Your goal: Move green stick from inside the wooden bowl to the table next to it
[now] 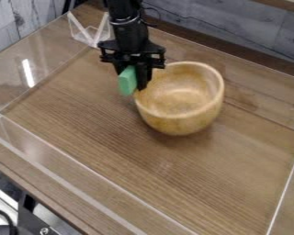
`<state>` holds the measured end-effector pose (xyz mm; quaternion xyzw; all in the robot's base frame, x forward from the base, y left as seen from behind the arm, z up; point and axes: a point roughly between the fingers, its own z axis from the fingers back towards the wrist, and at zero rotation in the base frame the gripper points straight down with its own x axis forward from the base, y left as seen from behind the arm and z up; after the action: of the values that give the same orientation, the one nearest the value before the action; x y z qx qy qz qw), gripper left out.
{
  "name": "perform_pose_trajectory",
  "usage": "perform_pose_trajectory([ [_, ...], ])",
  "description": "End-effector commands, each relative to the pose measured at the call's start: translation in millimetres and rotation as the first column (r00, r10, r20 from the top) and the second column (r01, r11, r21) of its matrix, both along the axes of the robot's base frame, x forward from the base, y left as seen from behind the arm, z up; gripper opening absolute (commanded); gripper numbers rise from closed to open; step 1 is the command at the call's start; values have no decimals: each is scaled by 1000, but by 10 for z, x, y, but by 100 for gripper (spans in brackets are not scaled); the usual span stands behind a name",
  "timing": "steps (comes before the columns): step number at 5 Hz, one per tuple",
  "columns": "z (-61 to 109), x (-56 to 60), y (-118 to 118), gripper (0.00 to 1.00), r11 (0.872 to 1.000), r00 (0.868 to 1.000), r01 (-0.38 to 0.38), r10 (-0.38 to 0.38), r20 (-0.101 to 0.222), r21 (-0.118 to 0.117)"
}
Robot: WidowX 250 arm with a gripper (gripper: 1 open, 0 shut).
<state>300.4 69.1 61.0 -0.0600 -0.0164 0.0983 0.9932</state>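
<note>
One green stick (128,82), long axis upright

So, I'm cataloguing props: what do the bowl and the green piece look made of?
The wooden bowl: light-tan wood, smooth, faintly glossy inside, with faint grain streaks. The green stick: uniform bright green, unmarked and matte, likely plastic or painted wood; I cannot tell which.

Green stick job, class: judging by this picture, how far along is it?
Done: the green stick is out of the wooden bowl, which sits upright. In hand: the tool is shut on the stick, beside the bowl's rim. Left: setting it on the table and releasing.
</note>
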Motion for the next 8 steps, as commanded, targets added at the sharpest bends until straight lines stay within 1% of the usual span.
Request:
perform_pose_trajectory([
  [1, 106, 105, -63, 0, 1000, 999, -4, 3, 47, 13],
  [2, 47, 215, -102, 0, 1000, 998, -24, 23, 54, 14],
  [3, -7, 295, -195, 0, 1000, 998, -29, 29, 56, 9],
  [4, -61, 349, -296, 0, 1000, 998, -29, 29, 55, 4],
  [5, -119, 421, -337, 0, 999, 998, -40, 40, 58, 6],
  [6, -158, 387, -316, 0, 999, 998, -36, 35, 49, 13],
  [8, -191, 307, -300, 0, 999, 999, -38, 38, 25, 10],
])
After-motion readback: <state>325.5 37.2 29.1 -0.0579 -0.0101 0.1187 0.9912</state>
